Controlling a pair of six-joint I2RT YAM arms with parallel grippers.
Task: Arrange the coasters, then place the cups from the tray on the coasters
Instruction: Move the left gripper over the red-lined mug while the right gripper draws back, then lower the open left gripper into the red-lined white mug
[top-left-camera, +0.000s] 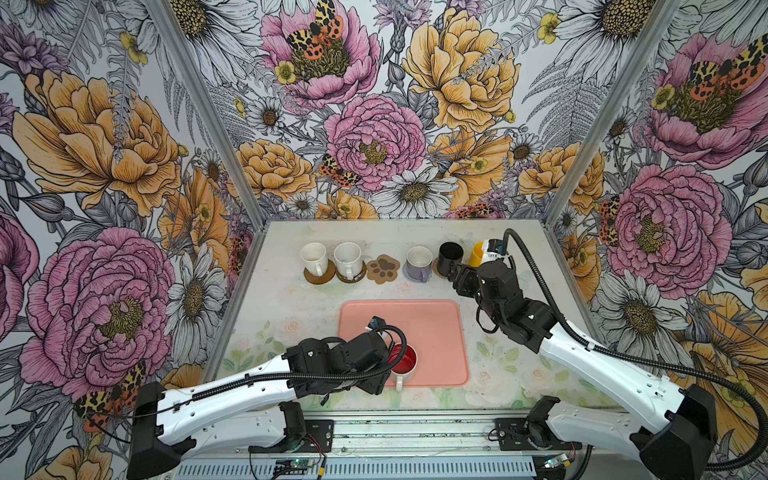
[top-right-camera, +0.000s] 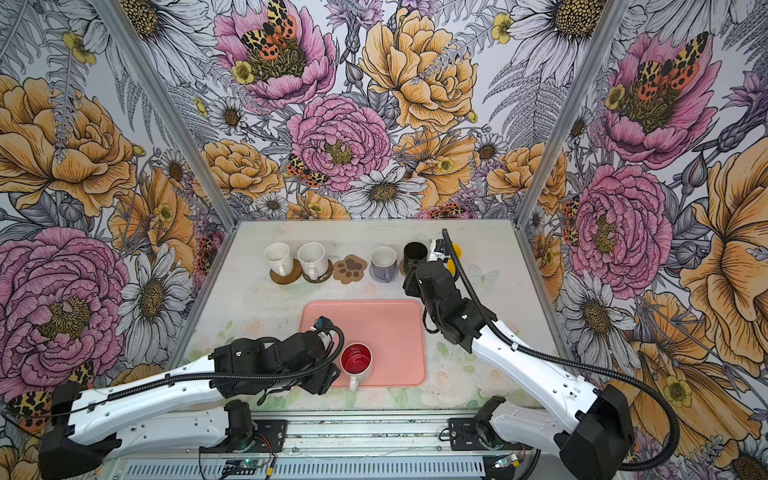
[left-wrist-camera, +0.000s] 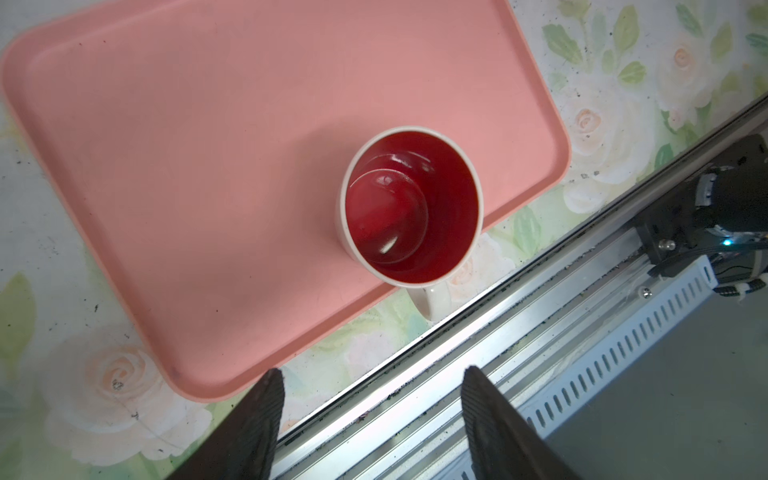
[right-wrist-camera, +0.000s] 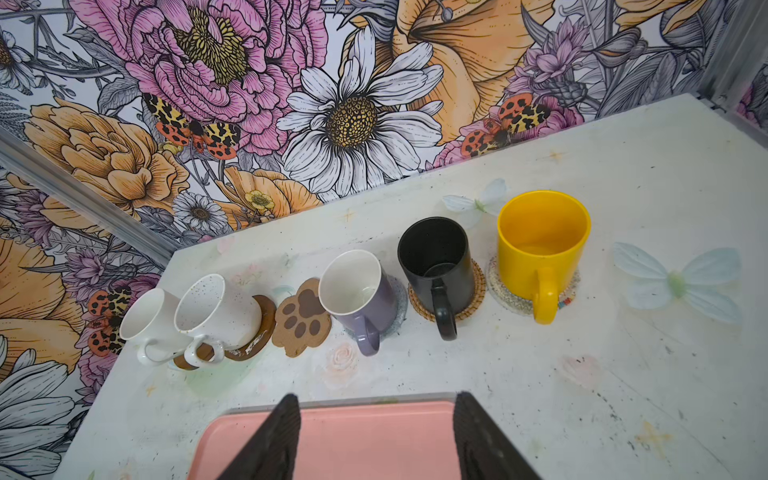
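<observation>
Plainly, the tray (top-left-camera: 436, 328) is the largest thing on the table (top-left-camera: 291, 299), and only the red-lined mug (top-left-camera: 402, 360) stands on it, upright near the middle of the front edge. Its handle (left-wrist-camera: 432, 299) juts out over the near rim.

The left arm (top-left-camera: 232, 386) is stretched low across the table's front edge, with the wrist bent so that its camera looks down into the mug. The right arm (top-left-camera: 582, 353) is reached toward the far right of the table, beside the row of filled coasters.

The mug is judged to be glazed ceramic — rigid, weighty for its size, slick on the outside and easily chipped if knocked against its neighbours. A pinch over the wall is advised, one finger inside and one outside, on the side away from the handle so that the load hangs evenly.

One mat is bare: the paw-print coaster (right-wrist-camera: 301, 318), set between the speckled white mug (right-wrist-camera: 220, 307) and the lavender mug (right-wrist-camera: 361, 291) — a tight slot.

The left gripper (left-wrist-camera: 370, 415) is seen spread apart and empty, just short of the mug. The right gripper (right-wrist-camera: 376, 428) is likewise parted, with nothing held, over the tray's far rim.
</observation>
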